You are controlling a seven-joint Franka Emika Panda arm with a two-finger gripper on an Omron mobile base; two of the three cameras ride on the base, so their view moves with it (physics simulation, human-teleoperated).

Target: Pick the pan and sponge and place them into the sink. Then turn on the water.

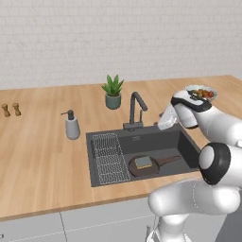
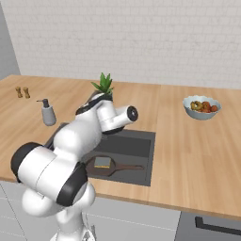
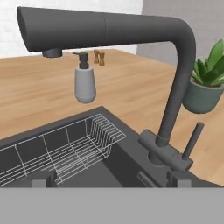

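A: How is the arm sitting right now?
B: It is rising at the near edge of the counter [image 1: 42, 156], elbow bent, reaching over the sink's [image 1: 186, 144] right side with the tool [image 3: 109, 177] aiming at the faucet [image 1: 135, 109], fingers spread wide and gripping nothing.
A: Where are the task items lying?
B: One pan [image 1: 150, 166] is resting on the sink floor near the front, and one sponge [image 1: 143, 162] is sitting inside it.
A: And farther back?
B: One soap dispenser [image 1: 72, 125] is standing left of the sink, one potted plant [image 1: 113, 92] behind the faucet, one fruit bowl [image 2: 201, 107] at far right, and two small shakers [image 1: 10, 109] at far left.
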